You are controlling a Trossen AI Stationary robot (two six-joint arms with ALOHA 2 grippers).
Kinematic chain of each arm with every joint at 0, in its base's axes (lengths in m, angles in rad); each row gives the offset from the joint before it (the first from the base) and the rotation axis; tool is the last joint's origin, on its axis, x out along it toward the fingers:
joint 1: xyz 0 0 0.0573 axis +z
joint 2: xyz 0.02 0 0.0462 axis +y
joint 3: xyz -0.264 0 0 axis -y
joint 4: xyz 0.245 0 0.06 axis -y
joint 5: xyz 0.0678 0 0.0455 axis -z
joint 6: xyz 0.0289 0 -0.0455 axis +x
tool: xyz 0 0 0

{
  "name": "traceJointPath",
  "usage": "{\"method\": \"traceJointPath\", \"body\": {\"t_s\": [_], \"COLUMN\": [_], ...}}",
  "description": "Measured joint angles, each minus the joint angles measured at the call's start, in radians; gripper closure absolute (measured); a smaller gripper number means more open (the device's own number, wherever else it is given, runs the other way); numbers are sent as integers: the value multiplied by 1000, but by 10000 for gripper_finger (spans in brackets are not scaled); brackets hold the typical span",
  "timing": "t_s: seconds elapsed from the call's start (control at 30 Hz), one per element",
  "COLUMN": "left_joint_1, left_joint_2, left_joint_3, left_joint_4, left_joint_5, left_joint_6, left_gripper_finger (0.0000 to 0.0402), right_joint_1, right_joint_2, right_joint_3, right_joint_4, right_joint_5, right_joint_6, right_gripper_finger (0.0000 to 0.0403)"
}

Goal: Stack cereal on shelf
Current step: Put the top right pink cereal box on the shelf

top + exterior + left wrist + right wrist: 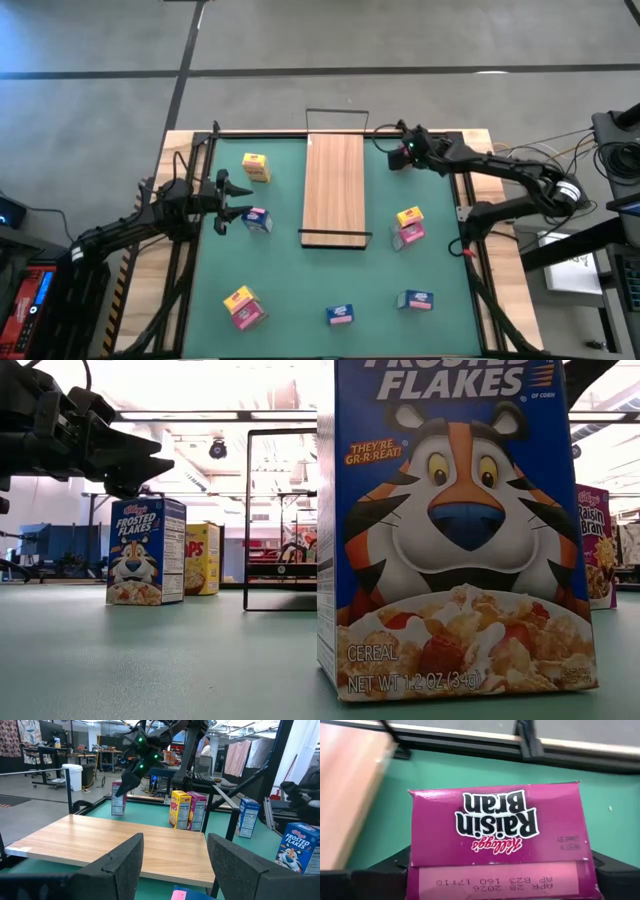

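The shelf (334, 185) is a long light-wood board with black wire rails at its short ends, lying mid-table. Small cereal boxes stand around it: a yellow one (256, 167), a blue one (258, 220), a yellow and pink pair (409, 226), and more along the near edge (243, 307) (340, 314) (415, 299). My right gripper (398, 157) is past the shelf's far right corner, shut on a magenta Raisin Bran box (497, 840). My left gripper (225, 200) hovers open left of the blue box, aimed across the shelf (125, 840). My right gripper pinches the Raisin Bran box between its two fingers (385, 870), one on each narrow side, near the end with the printed date flap (427, 881). In the left wrist view the fingers slant down onto the upright box (118, 800). Whether its lower end rests on the table, I cannot tell.
In the low view a Frosted Flakes box (455, 530) stands close in front, with another (145, 550) and a yellow box (203, 558) farther back below the left gripper (140, 470). Black frame posts line the table's sides (190, 190). Green table surface lies open between boxes.
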Motion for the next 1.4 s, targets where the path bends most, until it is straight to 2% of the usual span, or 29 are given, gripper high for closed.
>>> {"method": "traceJointPath", "body": {"t_s": [0.2,0.53,1.07,1.4], "left_joint_1": [0,0,0,0], "left_joint_2": [0,0,0,0], "left_joint_3": [0,0,0,0], "left_joint_4": [0,0,0,0], "left_joint_5": [0,0,0,0], "left_joint_6": [0,0,0,0], "left_gripper_finger": [198,198,198,198], "right_joint_1": [94,219,225,225], "right_joint_2": [-68,-112,-66,-12], "right_joint_3": [0,0,0,0], "right_joint_4": [7,146,358,437], "right_joint_5": [-25,-62,-367,-369], "right_joint_6": [-135,-377,-843,-885], "right_gripper_finger": [115,117,117,117]}}
